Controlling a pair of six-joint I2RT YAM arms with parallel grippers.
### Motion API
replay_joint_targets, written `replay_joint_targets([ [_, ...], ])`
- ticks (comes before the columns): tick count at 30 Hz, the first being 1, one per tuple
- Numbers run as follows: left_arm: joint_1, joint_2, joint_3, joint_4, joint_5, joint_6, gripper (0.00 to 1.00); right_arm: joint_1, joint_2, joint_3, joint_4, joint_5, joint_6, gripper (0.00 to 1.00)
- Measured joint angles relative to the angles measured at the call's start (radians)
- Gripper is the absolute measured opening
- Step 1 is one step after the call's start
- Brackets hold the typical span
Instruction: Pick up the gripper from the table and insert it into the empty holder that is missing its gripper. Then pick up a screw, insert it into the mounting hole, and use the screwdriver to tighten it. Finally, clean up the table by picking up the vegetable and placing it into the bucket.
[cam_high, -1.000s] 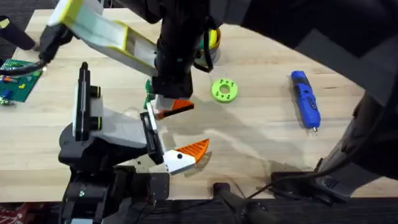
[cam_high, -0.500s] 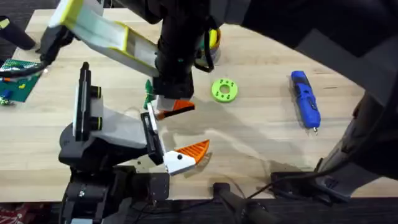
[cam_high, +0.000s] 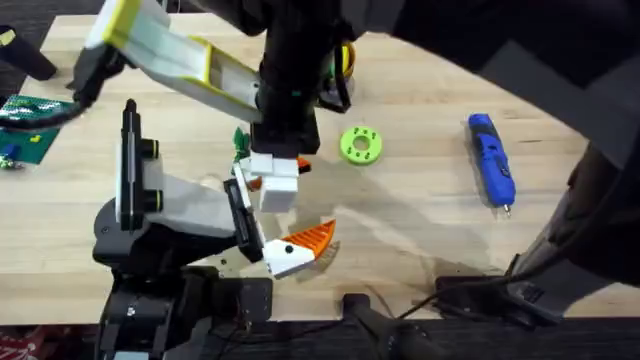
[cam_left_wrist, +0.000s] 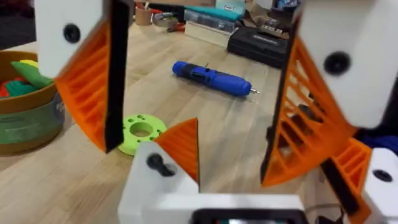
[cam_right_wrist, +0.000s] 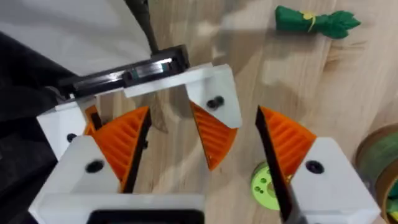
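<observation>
Step in hand: seating finger (cam_right_wrist: 212, 134) into holder (cam_high: 180, 215), centre-left overhead. Right claw (cam_right_wrist: 205, 149) spread, finger between pads, not gripped. Left claw (cam_left_wrist: 193, 106) released. Next: draw right claw away.

**Even indoor light, soft shadows, blur close to the lenses**

The table (cam_high: 420, 215) is lit brightly and evenly, probably from above. Soft grey shadows lie across its right half. The right arm (cam_high: 300, 60) shows dark and blurred near the overhead camera. In the left wrist view the near orange fingers (cam_left_wrist: 93, 99) are soft, and the screwdriver (cam_left_wrist: 211, 78) is slightly sharper. No strong glare.
</observation>
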Motion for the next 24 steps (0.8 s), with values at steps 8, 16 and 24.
replay_joint_targets([
  [8, 0.000, 0.000, 0.000, 0.000, 0.000, 0.008, 0.986, -0.021, -0.033, 0.016, -0.002, 0.005, 0.000, 0.995],
  [16, 0.000, 0.000, 0.000, 0.000, 0.000, 0.008, 0.986, -0.057, -0.111, 0.017, -0.008, 0.007, 0.000, 0.995],
  [24, 0.000, 0.000, 0.000, 0.000, 0.000, 0.008, 0.986, -0.083, -0.181, 0.019, -0.092, 0.008, -0.026, 0.995],
])
